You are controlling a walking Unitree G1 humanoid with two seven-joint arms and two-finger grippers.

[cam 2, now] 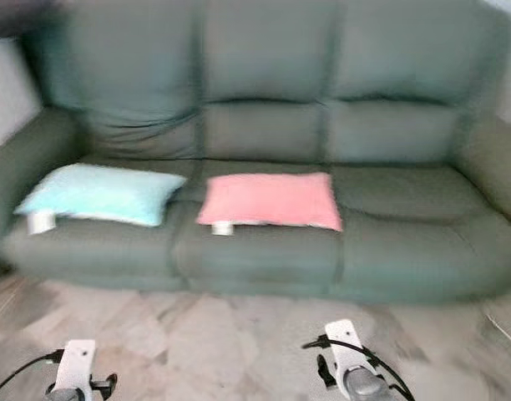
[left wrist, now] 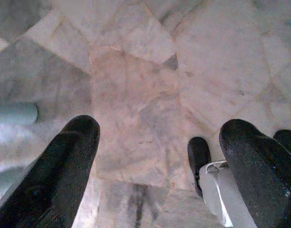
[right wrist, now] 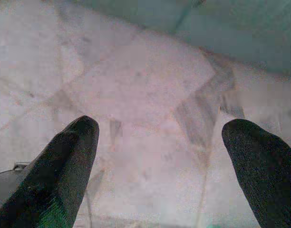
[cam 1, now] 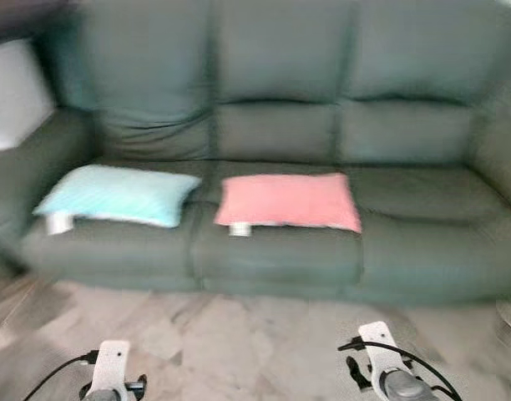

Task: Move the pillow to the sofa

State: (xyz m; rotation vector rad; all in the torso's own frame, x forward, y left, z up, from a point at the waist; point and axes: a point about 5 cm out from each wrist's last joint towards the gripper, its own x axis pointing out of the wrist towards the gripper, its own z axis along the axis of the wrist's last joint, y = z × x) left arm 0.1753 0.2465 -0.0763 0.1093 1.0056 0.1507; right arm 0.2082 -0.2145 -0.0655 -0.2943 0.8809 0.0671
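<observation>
A pink pillow (cam 1: 287, 200) lies flat on the middle seat of a dark green three-seat sofa (cam 1: 280, 125). On the left seat beside it lies a light blue pillow (cam 1: 118, 194); the two are slightly apart. Both arms hang low in front of the sofa, my left arm (cam 1: 109, 376) and my right arm (cam 1: 385, 372). In the left wrist view my left gripper (left wrist: 160, 137) is open over the marble floor, with nothing between its fingers. My right gripper (right wrist: 160, 137) is open too, above the floor near the sofa's base (right wrist: 221, 28).
Marble-patterned floor (cam 1: 239, 334) stretches between me and the sofa. A white object (cam 1: 13, 92) stands beyond the sofa's left armrest. The right seat (cam 1: 422, 209) of the sofa is bare. The head views are blurred.
</observation>
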